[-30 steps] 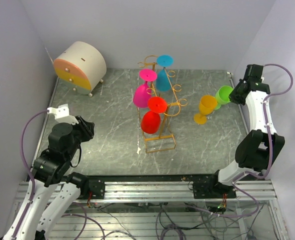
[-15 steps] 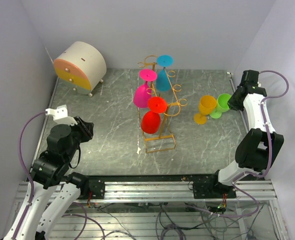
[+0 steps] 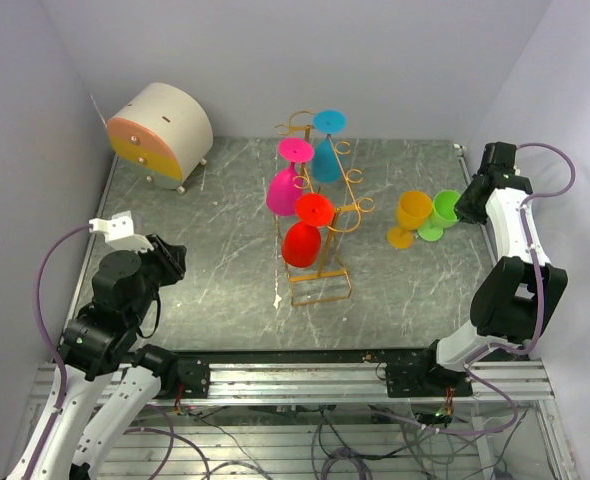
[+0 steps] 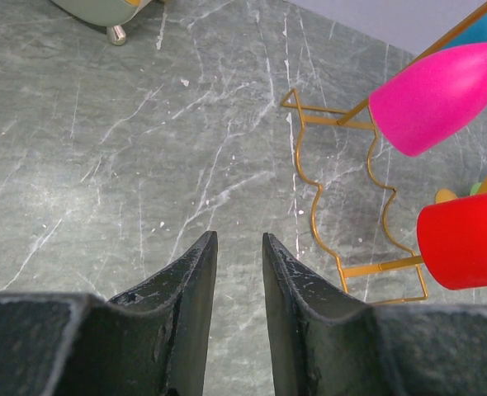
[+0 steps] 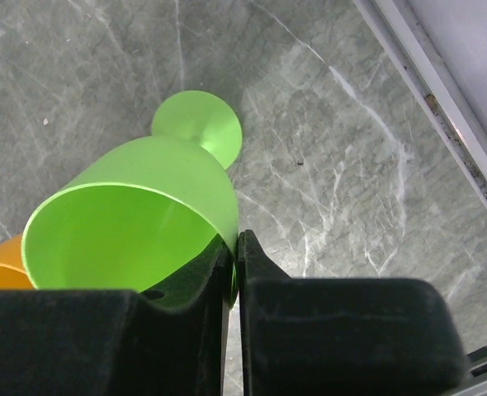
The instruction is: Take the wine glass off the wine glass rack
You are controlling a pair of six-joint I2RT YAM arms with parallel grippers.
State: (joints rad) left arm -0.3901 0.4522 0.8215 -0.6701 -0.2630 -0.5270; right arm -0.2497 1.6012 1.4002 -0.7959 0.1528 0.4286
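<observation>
- Right gripper (image 5: 234, 247) is pinching the green wine glass (image 5: 136, 223) by its rim, near the worktop's (image 3: 205, 260) right edge.
- Left gripper (image 4: 235, 247) is hanging part-open and empty at the left edge.
- Wine glass rack (image 3: 322, 297) is standing mid-worktop.

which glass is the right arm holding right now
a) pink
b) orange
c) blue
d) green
d: in the right wrist view the right arm's fingers are pinched shut on the rim of the green glass, with the wall of the glass between them.
</observation>
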